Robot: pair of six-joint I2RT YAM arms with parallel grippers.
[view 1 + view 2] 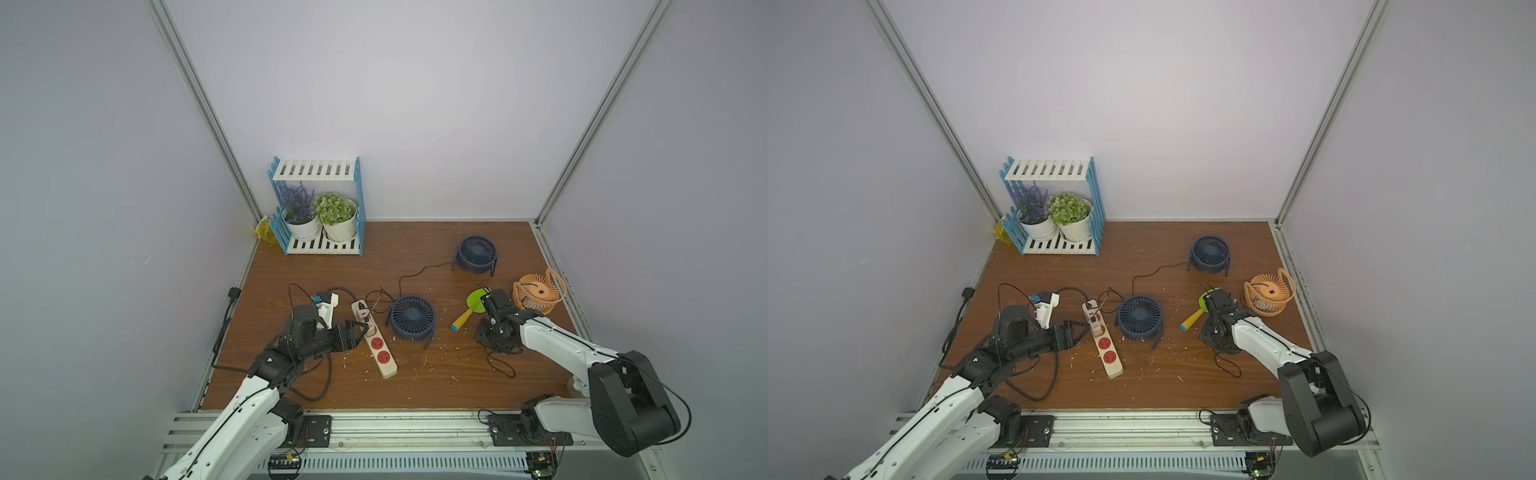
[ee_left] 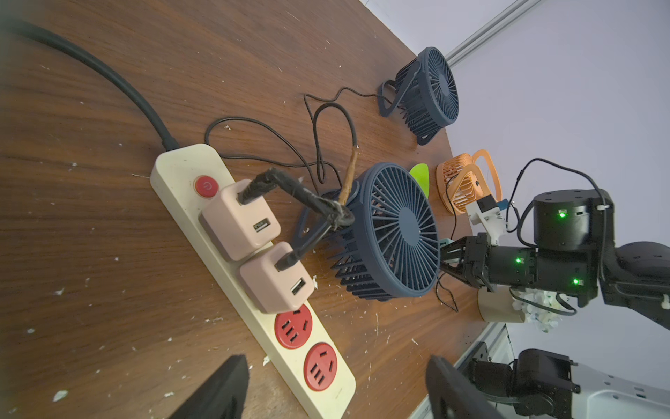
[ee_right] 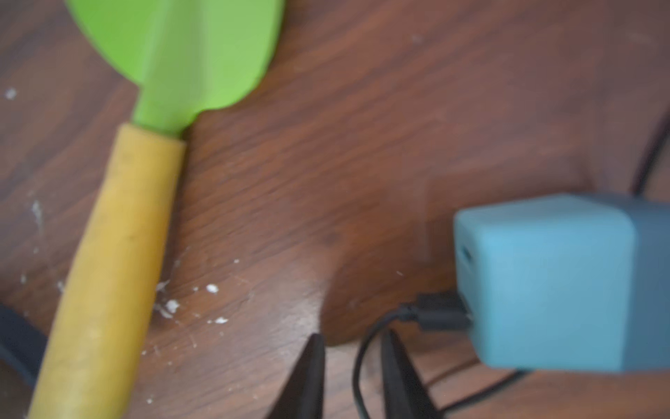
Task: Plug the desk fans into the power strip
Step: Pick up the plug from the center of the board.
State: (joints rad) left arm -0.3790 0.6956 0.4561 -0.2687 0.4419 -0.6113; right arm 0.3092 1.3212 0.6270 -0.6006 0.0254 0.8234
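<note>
Grab step: with right gripper nearly shut around thin black cord by blue cube plug — cannot tell if pinched; with left gripper wide open, empty. Next — must carry it to long cream power strip.

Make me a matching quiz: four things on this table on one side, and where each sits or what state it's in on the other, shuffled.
1 power strip
2 orange fan
3 blue adapter
4 potted plants

A on the rack
B beside the green shovel
C nearest the table's right edge
D holds two pink adapters

Pairs: 1-D, 2-C, 3-B, 4-A
</note>
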